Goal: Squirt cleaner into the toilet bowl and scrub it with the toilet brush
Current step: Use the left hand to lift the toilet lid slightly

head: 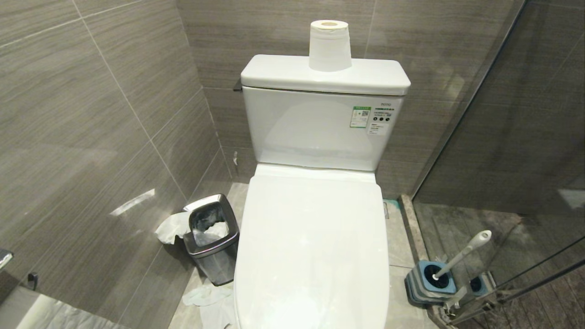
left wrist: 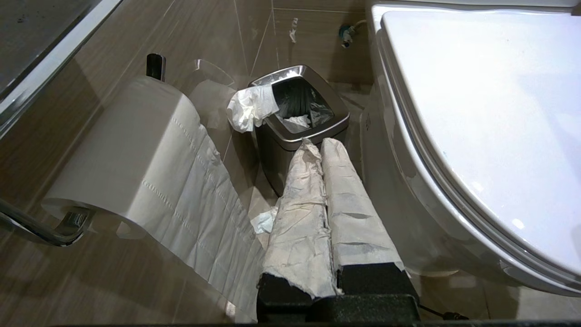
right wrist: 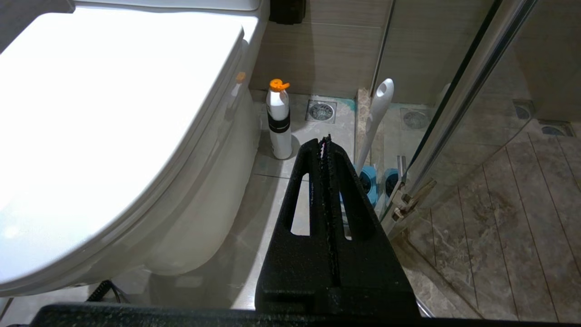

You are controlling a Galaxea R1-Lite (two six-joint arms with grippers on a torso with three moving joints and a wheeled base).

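**Lid Down, Nothing Started**

Grey wood-grain tiles line the cramped stall, with a glass shower partition (head: 525, 151) closing its right side. The toilet bowl (head: 315, 256) is hidden under its lowered lid (head: 313, 237), so neither water nor cleaner can be seen inside. The toilet brush (head: 461, 253) is stood in its blue-and-grey holder (head: 429, 281) on the floor by the toilet's front right corner, handle leaned toward the glass. A white bottle (right wrist: 279, 122) with an orange cap is set on the floor beside the pedestal, near a floor drain (right wrist: 321, 111) — probably the cleaner's container, though its label cannot be read. A steel-rimmed waste bin (head: 212, 242) is crowded against the toilet's left side, with tissue spilled around it. A paper roll (head: 330, 45) is stood on the tank lid.

The left gripper (left wrist: 322, 145), its fingers wrapped in paper, is held pressed shut and empty short of the bin, pointed toward it; the right gripper (right wrist: 326, 145) is likewise clamped shut on nothing, pointed toward the bottle and brush.

Trouble is likely if the lid is left down — cleaner would be squirted onto it. The brush handle could be knocked against the glass, or the narrow bottle tipped, since both are packed close together.
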